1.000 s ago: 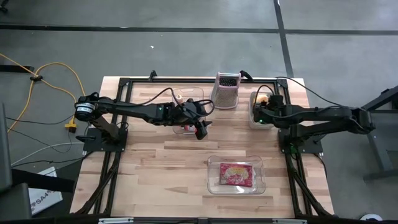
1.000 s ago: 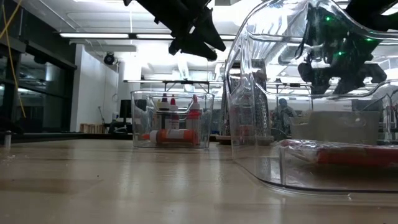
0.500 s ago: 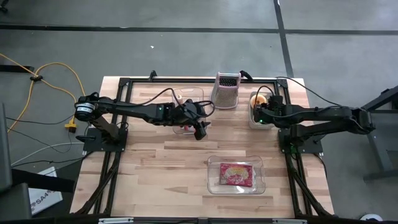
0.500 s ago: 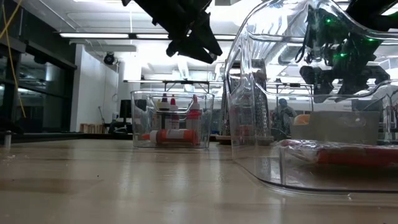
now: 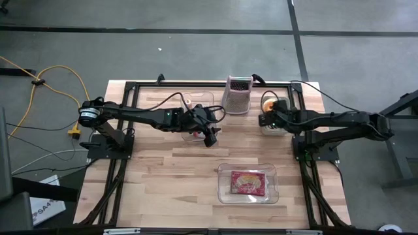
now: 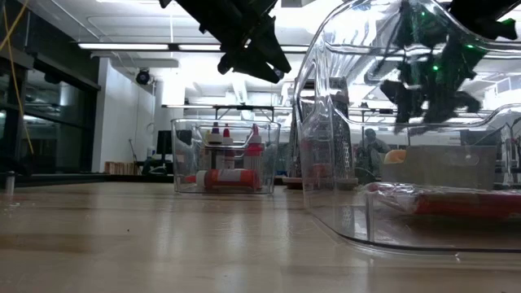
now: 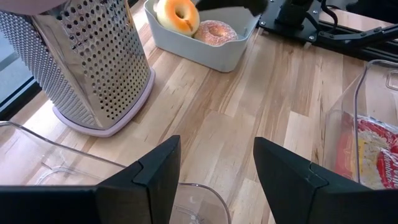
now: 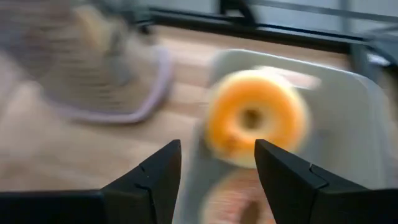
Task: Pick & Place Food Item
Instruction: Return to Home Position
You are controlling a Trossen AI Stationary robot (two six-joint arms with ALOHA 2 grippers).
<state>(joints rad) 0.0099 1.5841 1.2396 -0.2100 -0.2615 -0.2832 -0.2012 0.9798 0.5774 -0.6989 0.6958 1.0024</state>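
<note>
Pale wooden table (image 5: 163, 170) fills my overhead feed, carrying a clear plastic tray (image 5: 225, 189) with a red packet near the front edge and a clear plastic tub of bottles (image 5: 196, 104) at the back. I see the left gripper (image 5: 210, 138) hanging just in front of that tub, jaws spread and empty, and the right gripper (image 5: 263, 119), jaws apart with nothing between them, hovering at the grater-side edge of the small gray plastic bin (image 7: 211, 55). Between tub and bin stands a perforated metal box grater (image 5: 238, 94), and inside the bin lie an orange-glazed ring donut (image 7: 177, 15) and a pinkish-brown ring donut (image 7: 213, 31), touching.
</note>
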